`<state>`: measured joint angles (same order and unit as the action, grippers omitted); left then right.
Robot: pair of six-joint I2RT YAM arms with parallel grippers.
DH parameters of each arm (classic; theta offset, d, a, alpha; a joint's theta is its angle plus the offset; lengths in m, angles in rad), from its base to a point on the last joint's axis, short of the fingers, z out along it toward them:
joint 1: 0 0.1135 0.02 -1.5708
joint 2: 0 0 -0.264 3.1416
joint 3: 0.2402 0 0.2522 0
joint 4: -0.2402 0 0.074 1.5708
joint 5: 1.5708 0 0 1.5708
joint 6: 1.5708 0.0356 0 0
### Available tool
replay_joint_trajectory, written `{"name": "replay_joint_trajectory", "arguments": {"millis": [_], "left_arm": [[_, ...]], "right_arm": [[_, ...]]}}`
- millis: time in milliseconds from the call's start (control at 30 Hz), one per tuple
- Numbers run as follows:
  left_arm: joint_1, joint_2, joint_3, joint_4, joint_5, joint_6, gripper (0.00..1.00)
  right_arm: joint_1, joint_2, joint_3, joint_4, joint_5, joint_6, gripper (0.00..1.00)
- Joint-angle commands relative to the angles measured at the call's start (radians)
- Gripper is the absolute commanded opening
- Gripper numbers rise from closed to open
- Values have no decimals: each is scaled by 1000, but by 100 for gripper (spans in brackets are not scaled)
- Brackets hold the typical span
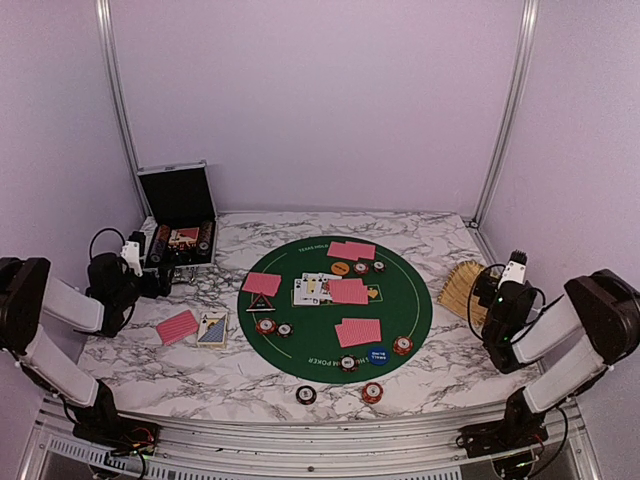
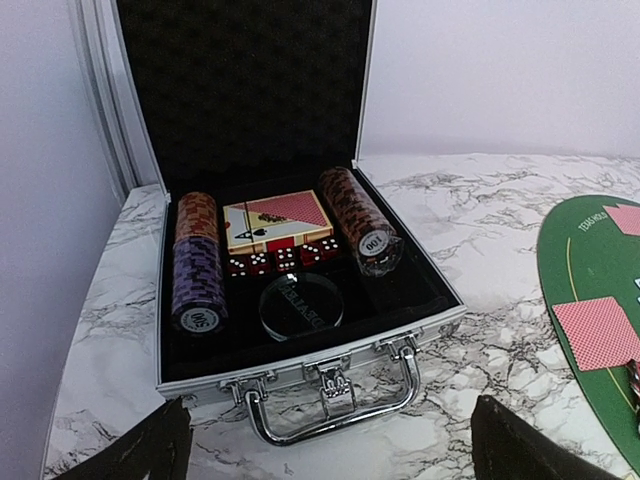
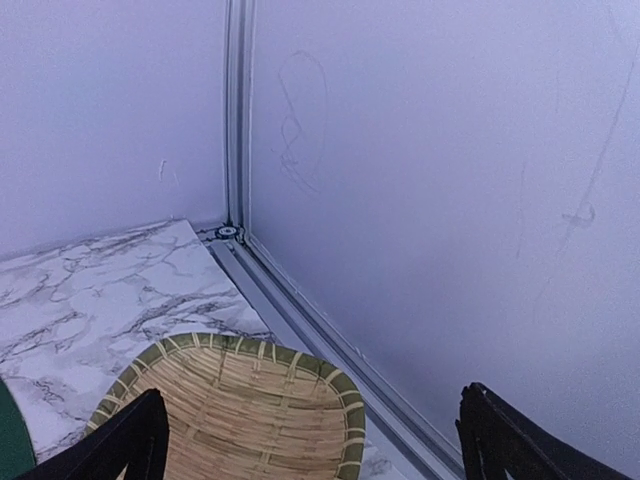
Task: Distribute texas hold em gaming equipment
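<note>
We get only the dark fingertips in each wrist view, cropped by the lower edge. The left gripper [image 2: 328,425] has its jaws wide apart and empty, facing the handle of the open case [image 2: 200,385] without touching it. The right gripper [image 3: 312,400] is equally spread and holds nothing. It sits above the woven tray [image 3: 350,415], which is cut off below.

Nearest us, two chips [image 1: 372,392] lie on the marble table [image 1: 450,390] before the green mat [image 1: 300,340]. On the mat sit the blue button [image 1: 377,354], pink-backed cards [image 1: 358,332], the black triangular marker [image 1: 262,302] and, farther, the orange button [image 1: 341,267], all well apart from both grippers. A loose card stack [image 1: 177,326] lies near the left arm. Inside the case we see chip rolls [image 2: 198,275], and a clear disc [image 2: 300,305] whose lettering reads DEALER.
</note>
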<state>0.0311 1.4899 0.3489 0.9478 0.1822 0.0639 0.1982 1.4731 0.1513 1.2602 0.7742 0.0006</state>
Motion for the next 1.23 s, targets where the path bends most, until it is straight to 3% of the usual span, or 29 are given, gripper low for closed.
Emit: {"name": "replay_joint_trajectory", "arguments": {"millis": [0, 33, 200, 267, 400, 1200], "left_arm": [[4, 27, -118, 310, -54, -33, 99], [4, 56, -155, 440, -51, -39, 99], [4, 40, -95, 300, -89, -48, 99], [5, 44, -101, 315, -95, -49, 99], [5, 42, -103, 316, -96, -50, 99], [6, 42, -103, 316, -96, -50, 99]], "right_arm": [[-15, 86, 16, 252, -149, -120, 99], [-18, 73, 15, 220, -234, -122, 99], [-50, 187, -20, 415, -362, -161, 99], [-61, 134, 34, 215, -391, -121, 99], [-160, 118, 96, 66, -544, -52, 99], [-156, 128, 85, 117, -554, -75, 99]]}}
